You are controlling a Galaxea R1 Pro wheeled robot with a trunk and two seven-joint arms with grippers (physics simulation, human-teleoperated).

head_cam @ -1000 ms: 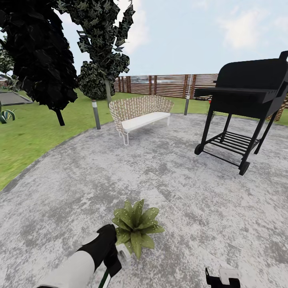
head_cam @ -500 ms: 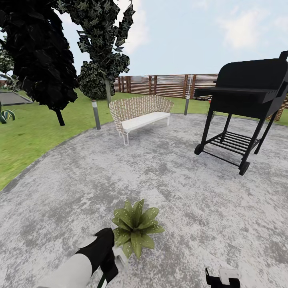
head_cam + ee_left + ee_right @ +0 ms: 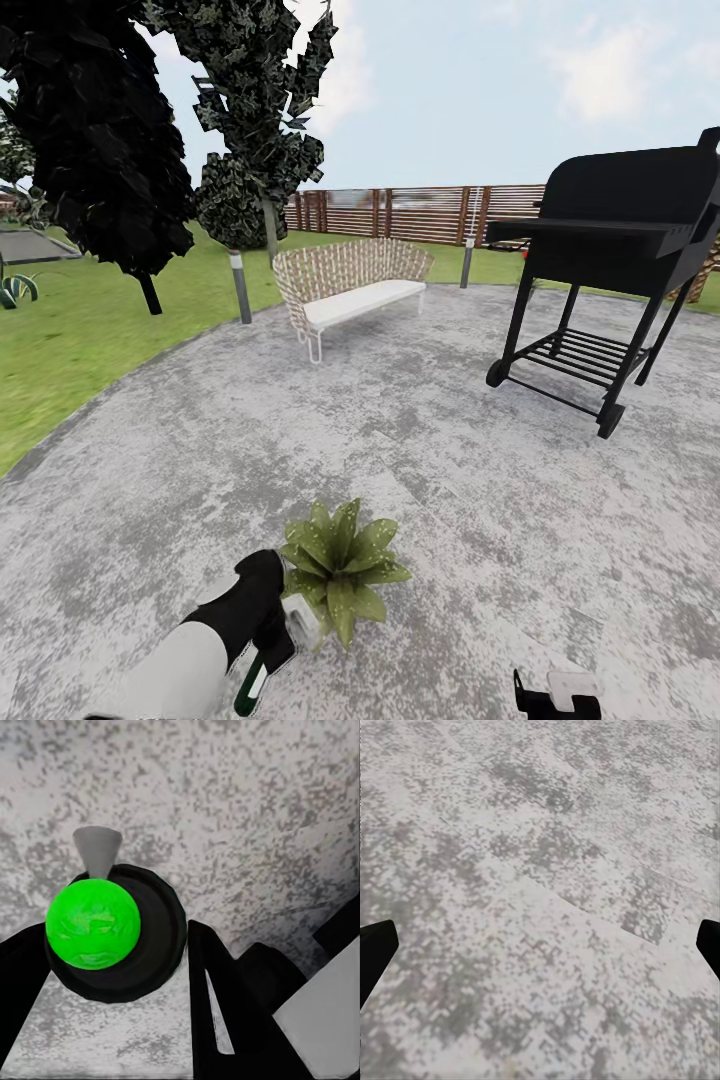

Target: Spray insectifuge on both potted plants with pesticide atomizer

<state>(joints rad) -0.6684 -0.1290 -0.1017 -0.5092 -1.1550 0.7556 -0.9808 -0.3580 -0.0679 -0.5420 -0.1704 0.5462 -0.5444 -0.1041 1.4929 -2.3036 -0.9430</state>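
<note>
1. Green lawn (image 3: 90,340) fills the left of the head view, with a dark-leaved tree (image 3: 95,150) whose crown is cut off by the frame's top edge.
2. A short grey bollard lamp (image 3: 241,287) stands at the lawn's edge, just beside a woven wicker bench with a white seat (image 3: 350,285); behind them runs a brown wooden slat fence (image 3: 420,213).
3. The round, speckled grey paving (image 3: 420,480) is mottled and rough-looking.
4. The left gripper (image 3: 270,625), black on a white forearm, is low in the head view and hides most of the small whitish spray bottle with dark green and black parts (image 3: 252,682); only its lower end shows there.
5. In the left wrist view the bottle's round black head with a bright green cap (image 3: 93,922) and a grey nozzle sits between the dark fingers (image 3: 217,997), which pinch it.
6. A low rosette of broad pointed green leaves (image 3: 341,567), flecked with tiny pale specks (image 3: 372,545), stands touching the gripper's tip; its pot is hidden by foliage.
7. The right gripper (image 3: 557,697) is cut off by the bottom edge; in its wrist view the dark fingertips (image 3: 375,952) are spread wide over bare paving.
8. A black metal barbecue on wheels (image 3: 610,270) stands at the right, partly cropped.
</note>
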